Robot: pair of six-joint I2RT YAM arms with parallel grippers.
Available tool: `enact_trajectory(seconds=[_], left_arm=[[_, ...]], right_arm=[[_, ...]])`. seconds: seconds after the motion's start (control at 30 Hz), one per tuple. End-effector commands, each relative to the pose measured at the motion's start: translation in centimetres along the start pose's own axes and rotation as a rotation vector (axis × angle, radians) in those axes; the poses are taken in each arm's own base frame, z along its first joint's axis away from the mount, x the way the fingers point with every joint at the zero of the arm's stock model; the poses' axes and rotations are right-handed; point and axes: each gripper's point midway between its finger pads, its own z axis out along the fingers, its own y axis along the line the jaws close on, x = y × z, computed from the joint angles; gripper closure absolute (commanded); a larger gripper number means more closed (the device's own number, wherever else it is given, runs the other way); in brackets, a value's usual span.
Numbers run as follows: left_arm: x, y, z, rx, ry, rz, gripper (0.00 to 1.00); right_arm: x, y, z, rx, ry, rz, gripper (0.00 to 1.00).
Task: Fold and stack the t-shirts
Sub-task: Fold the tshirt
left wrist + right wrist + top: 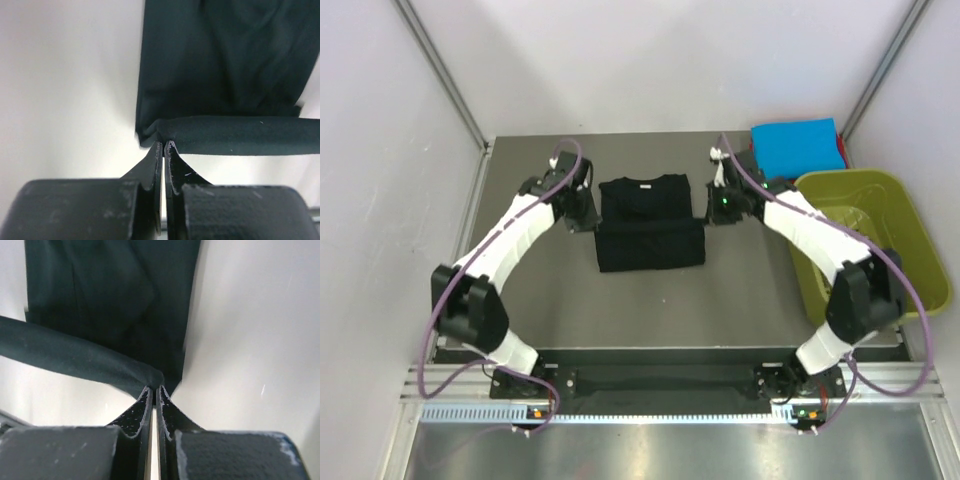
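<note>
Grey desk [740, 300] surface, enclosed by pale walls on three sides, carries all items. Landmark for every position below: the black t-shirt [650, 225].

1. Black t-shirt. It lies flat near the middle of the desk, collar toward the far wall. The lower part is doubled over the body, so a thick folded band runs across the shirt between the two hands.

2. Left hand [588, 215]. It sits at the left edge of the black t-shirt, level with the folded band. In the left wrist view the fingers [155, 162] are pressed together, and their tips meet the left corner of the rolled fold [235, 135]. The hand is clenched on that corner of the black t-shirt.

3. Right hand [712, 207]. It sits at the right edge of the black t-shirt, opposite the left hand. In the right wrist view its fingertips are closed tight and pinch the end of the fold, grasping the black t-shirt at its right corner.

4. Blue t-shirt [798, 145]. It lies folded at the far right of the black t-shirt, well apart from it. A red t-shirt [842, 150] shows as a narrow edge under the blue one.

5. Olive-green basket [910, 235]. It stands to the right of the black t-shirt, just nearer than the blue t-shirt, beside the right arm.
</note>
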Motion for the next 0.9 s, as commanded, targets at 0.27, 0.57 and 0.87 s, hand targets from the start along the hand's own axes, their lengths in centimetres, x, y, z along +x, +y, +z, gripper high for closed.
enact_trajectory(seconds=[0.27, 0.57, 0.87], left_arm=[[-12.7, -2.4, 5.5, 0.059, -0.097, 0.04, 1.0], [-18.5, -3.8, 10.7, 0.115, -0.171, 0.03, 1.0], [-21.1, -2.0, 16.6, 0.104, -0.209, -0.011, 1.0]], right_arm=[[-12.5, -0.5, 5.2, -0.058, -0.063, -0.05, 1.0], [-17.9, -1.0, 8.8, -0.152, -0.146, -0.046, 0.99], [-19.2, -1.9, 15.1, -0.298, -0.203, 0.041, 0.91]])
